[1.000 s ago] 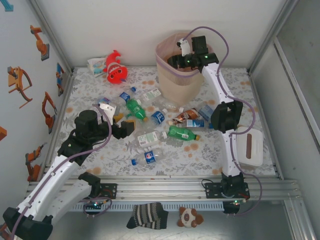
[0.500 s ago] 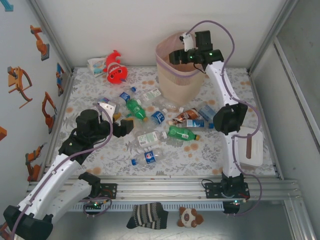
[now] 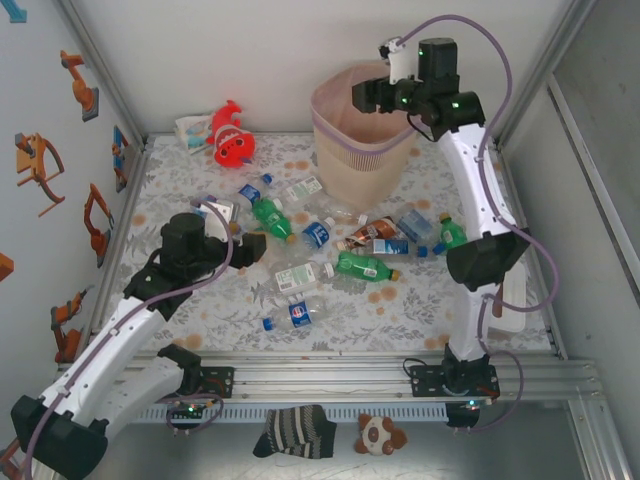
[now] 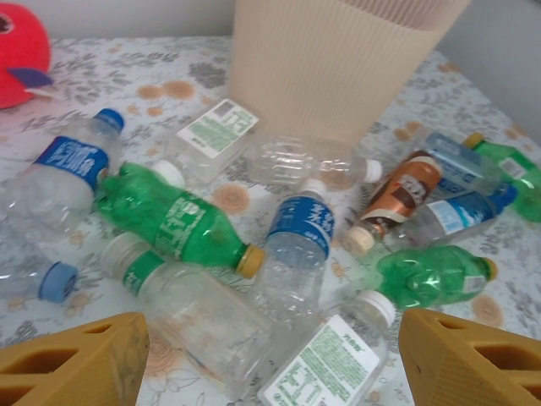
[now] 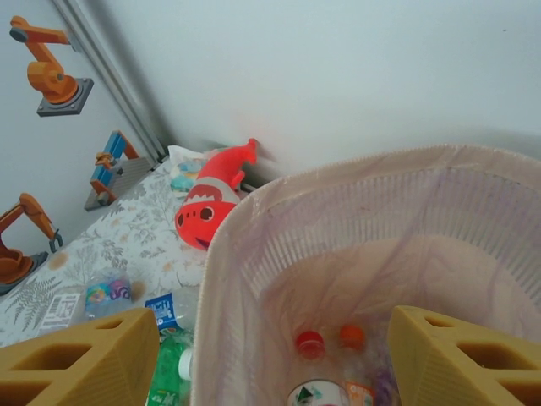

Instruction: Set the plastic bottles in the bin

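Observation:
Several plastic bottles lie scattered mid-table: a green one [image 3: 270, 218], a blue-labelled one [image 3: 316, 234], a brown one [image 3: 370, 232] and a clear white-labelled one [image 3: 300, 276]. My left gripper [image 3: 238, 250] hovers open over their left side. In the left wrist view it [image 4: 275, 364] has empty jaws above a clear white-labelled bottle [image 4: 325, 364] and a clear green-labelled one [image 4: 190, 313]. The bin [image 3: 355, 130] stands at the back. My right gripper [image 3: 365, 97] hangs open above its right rim. The right wrist view looks past the open gripper [image 5: 275, 355] into the bin [image 5: 228, 245], where red-capped [image 5: 309, 342] and orange-capped [image 5: 352, 337] bottles lie.
A red fish plush [image 3: 230, 140] and a small packet [image 3: 190, 128] sit at the back left corner. A white container [image 3: 510, 300] rests by the right wall, partly behind the right arm. Walls enclose the table on three sides.
The right arm has risen and swung back to the right, lifting its gripper from inside the bin's mouth to above the rim. The left gripper has edged slightly toward the bottles.

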`<state>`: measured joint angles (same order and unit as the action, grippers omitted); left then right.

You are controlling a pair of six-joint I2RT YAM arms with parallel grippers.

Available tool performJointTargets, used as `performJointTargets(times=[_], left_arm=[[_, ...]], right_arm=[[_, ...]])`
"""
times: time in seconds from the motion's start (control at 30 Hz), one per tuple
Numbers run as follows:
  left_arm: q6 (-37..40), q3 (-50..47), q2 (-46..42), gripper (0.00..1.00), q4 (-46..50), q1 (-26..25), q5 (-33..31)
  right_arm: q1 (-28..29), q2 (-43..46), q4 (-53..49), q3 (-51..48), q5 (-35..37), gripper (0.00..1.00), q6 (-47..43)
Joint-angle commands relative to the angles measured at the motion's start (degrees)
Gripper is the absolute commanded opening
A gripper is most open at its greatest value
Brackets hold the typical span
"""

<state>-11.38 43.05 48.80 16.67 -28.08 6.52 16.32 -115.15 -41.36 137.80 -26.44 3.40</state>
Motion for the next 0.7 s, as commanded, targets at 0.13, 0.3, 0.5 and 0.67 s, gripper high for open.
performJointTargets(times=[0.13,0.3,0.5,0.67], left_arm=[[-4.05,4.36,5.27,0.77,5.6,2.32,-7.5],[-7.33,5.56,9.21,0.77,7.36,5.33,-8.74],[-10.41,5.74,13.05,0.77,7.7,7.74,-9.89],[-12.8,6.64,16.93,0.77,8.86,9.84,-12.19]], right_arm=[[-0.32,10.2,-0.48,-10.4,2.54,0.68,2.61],[-0.31,17.89,-0.09,-20.51,5.09,0.67,3.46],[-0.32,26.72,-0.7,-32.83,7.74,0.67,3.52],[-0.32,33.14,-0.49,-42.75,10.18,0.66,4.8]])
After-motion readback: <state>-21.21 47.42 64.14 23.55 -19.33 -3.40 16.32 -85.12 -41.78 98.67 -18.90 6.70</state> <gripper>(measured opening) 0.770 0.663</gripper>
